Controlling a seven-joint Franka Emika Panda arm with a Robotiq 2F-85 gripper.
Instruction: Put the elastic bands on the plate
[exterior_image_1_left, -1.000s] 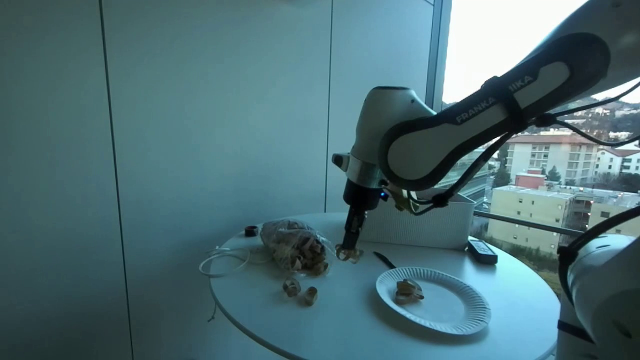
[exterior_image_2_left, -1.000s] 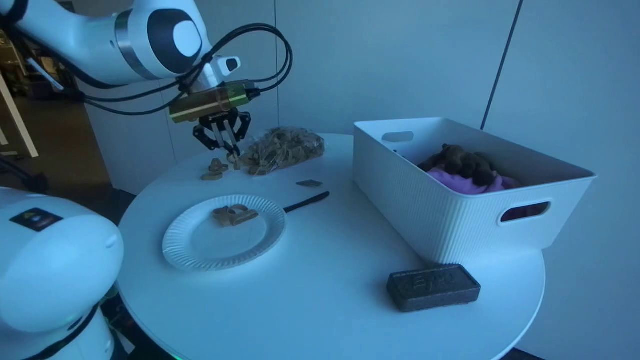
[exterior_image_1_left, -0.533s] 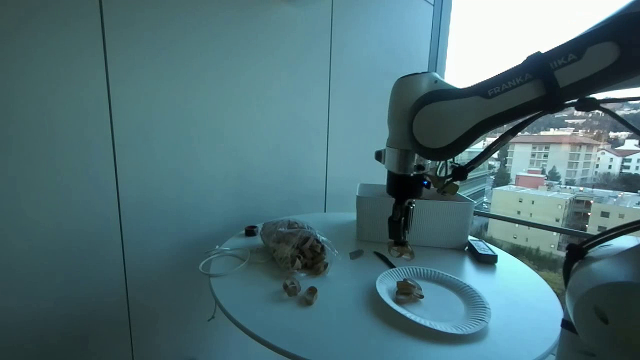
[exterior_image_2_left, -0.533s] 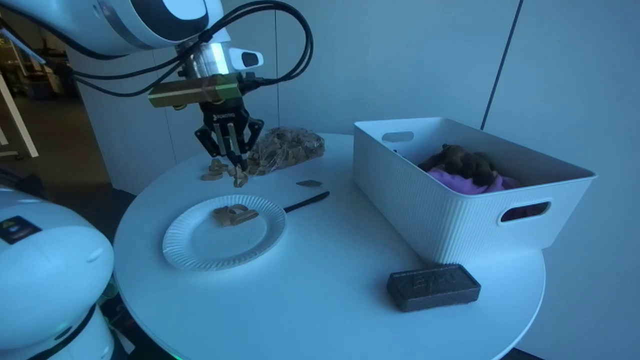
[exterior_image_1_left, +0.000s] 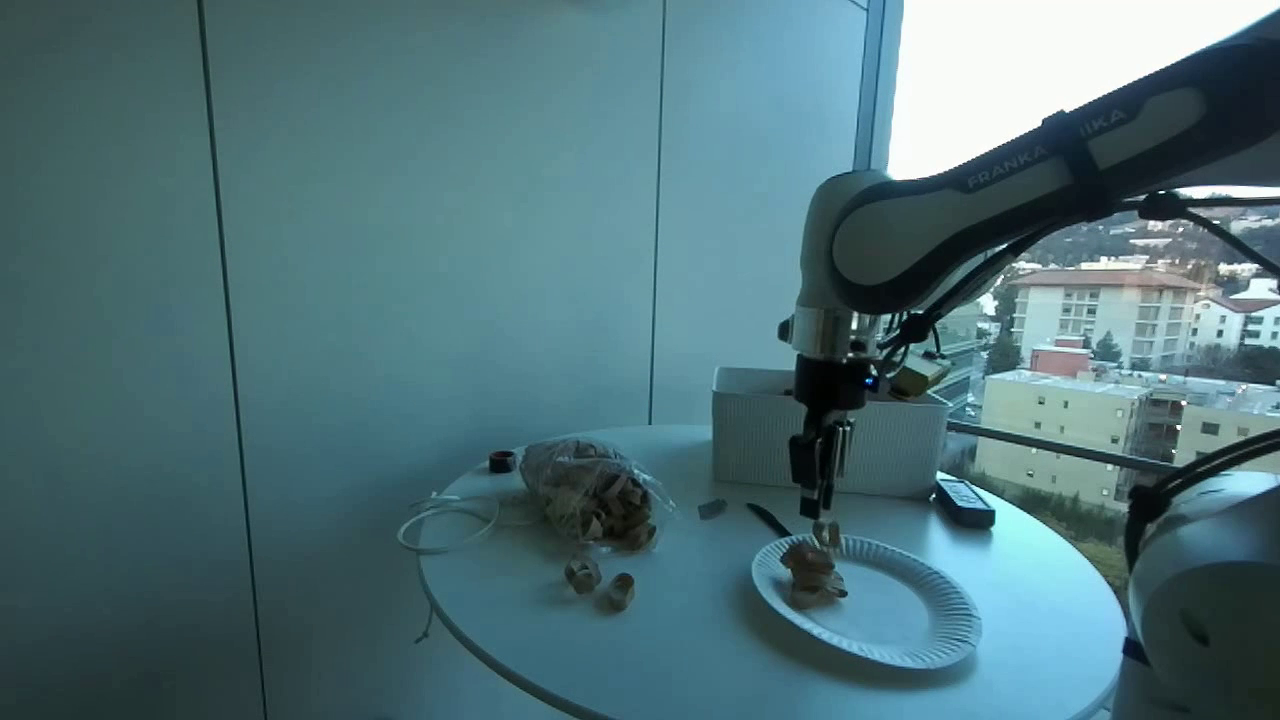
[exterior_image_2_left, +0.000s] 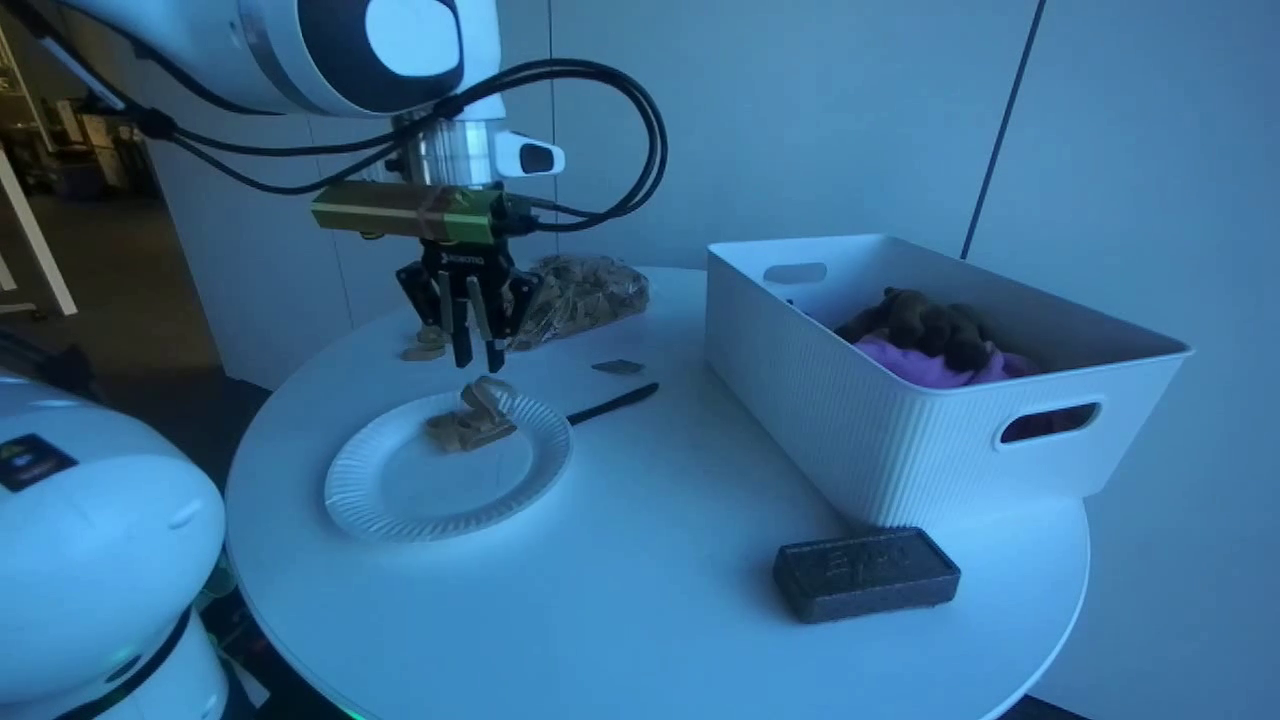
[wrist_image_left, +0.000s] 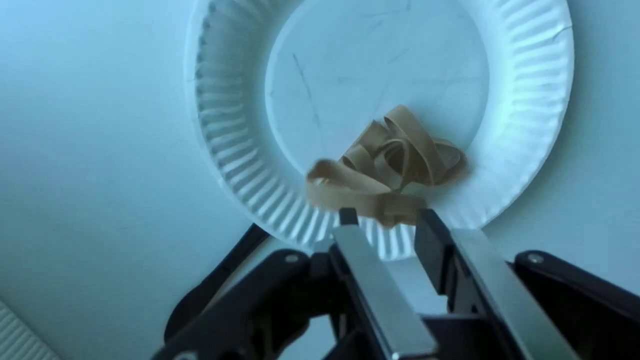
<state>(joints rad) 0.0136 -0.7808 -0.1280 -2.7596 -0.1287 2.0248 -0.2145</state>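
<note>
- Jaws are released: both fingers of the gripper (exterior_image_2_left: 480, 358) point down & stand apart, w/ visible gap b/w them.
- Elastic bands (exterior_image_2_left: 466, 432) are on the plate (exterior_image_2_left: 348, 485) in one loose pile, off-centre, close to the rim on gripper side. Uppermost band is tilted & just below the fingertips (wrist_image_left: 349, 216); if it touches them, I cannot tell.
- Plate is white w/ ribbed rim, flat on the round table (exterior_image_2_left: 650, 600).
- Black handle (exterior_image_2_left: 614, 403) reaches to plate rim; kind of tool I cannot tell.
- Small grey flat pc. (exterior_image_2_left: 618, 367) lies near this handle, apart from it.
- In an exterior view, more tan bands, i.e. one loose clump (exterior_image_1_left: 583, 574) & a smaller curl (exterior_image_1_left: 621, 592), lie next to each other, well apart from plate.
- Transp. bag (exterior_image_1_left: 590, 490) w/ many tan pcs inside lies just beside them.
- Near table edge: sm. dark roll (exterior_image_1_left: 502, 461) & thin white cord (exterior_image_1_left: 432, 551).
- Big white bin (exterior_image_2_left: 960, 450) stands on same table, w/ purple item (exterior_image_2_left: 920, 370) & dark brown things (exterior_image_2_left: 910, 320) inside, partly hidden by its wall.
- Dark box (exterior_image_2_left: 865, 575) w/ raised lettering on top lies just beside the bin; text too blurred for reading.
- Arm (exterior_image_1_left: 1010, 205) holds gripper vert. from above, black cables tied along it.
- Behind: plain wall (exterior_image_1_left: 440, 250) & window (exterior_image_1_left: 1000, 80) w/ bldgs (exterior_image_1_left: 1075, 430) outside.
</note>
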